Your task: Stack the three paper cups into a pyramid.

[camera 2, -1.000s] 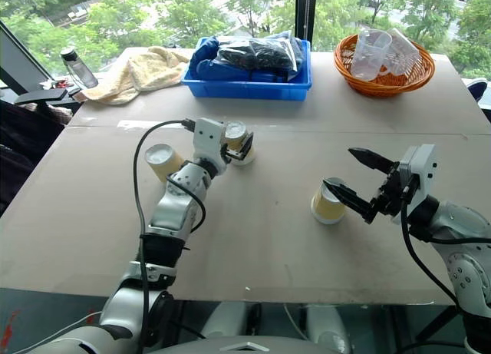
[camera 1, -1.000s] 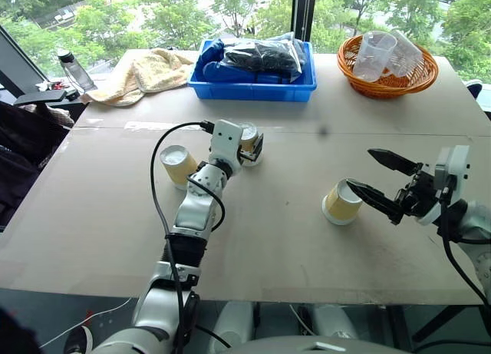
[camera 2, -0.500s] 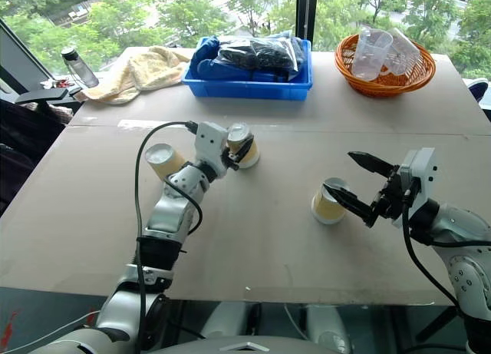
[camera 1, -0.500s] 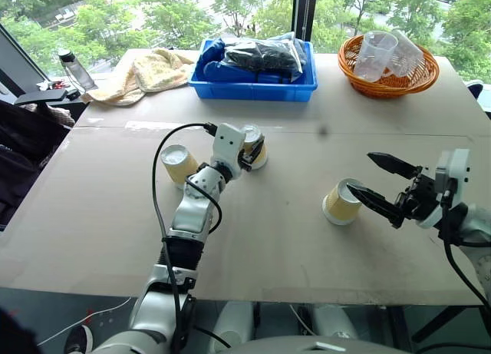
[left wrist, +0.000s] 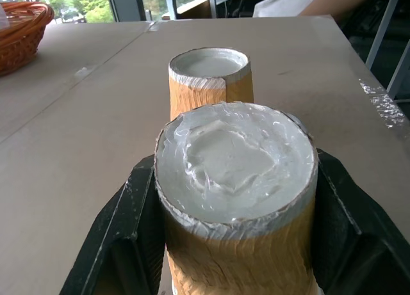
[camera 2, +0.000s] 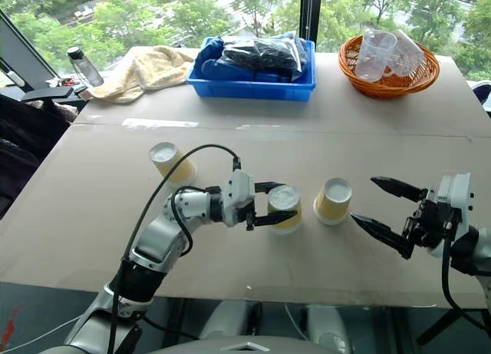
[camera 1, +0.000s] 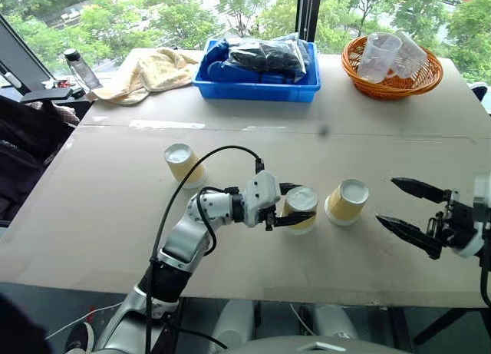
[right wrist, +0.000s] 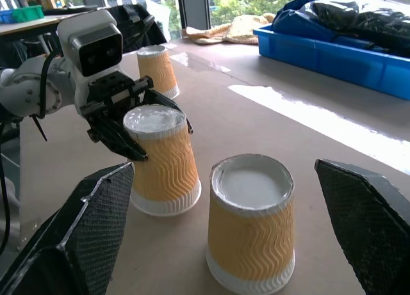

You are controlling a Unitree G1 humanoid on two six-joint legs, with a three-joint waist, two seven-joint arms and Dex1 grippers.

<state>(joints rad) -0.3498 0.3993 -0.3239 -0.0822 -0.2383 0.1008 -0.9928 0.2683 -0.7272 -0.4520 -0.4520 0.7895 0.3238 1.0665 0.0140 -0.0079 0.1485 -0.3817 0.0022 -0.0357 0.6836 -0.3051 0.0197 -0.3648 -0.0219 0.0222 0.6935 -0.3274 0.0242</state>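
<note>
Three tan paper cups stand upside down on the table (camera 1: 100, 216). My left gripper (camera 1: 300, 205) is shut on one paper cup (camera 1: 301, 210), gripping its sides from the left; this cup (left wrist: 237, 186) leans slightly. Just to its right stands a second paper cup (camera 1: 347, 201), apart from it by a small gap. The third paper cup (camera 1: 184, 164) stands alone farther left and back. My right gripper (camera 1: 386, 200) is open, level, a little to the right of the second cup and touching nothing. There is no pyramid.
A blue bin (camera 1: 261, 89) with dark bags sits at the back centre. A wicker basket (camera 1: 391, 76) with clear plastic cups is at the back right. A towel (camera 1: 149, 70) and a bottle (camera 1: 78, 68) lie at the back left.
My left gripper closed on a cup at the back middle and carried it forward and right, beside the right-hand cup. My right gripper drew back to the right, away from that cup.
</note>
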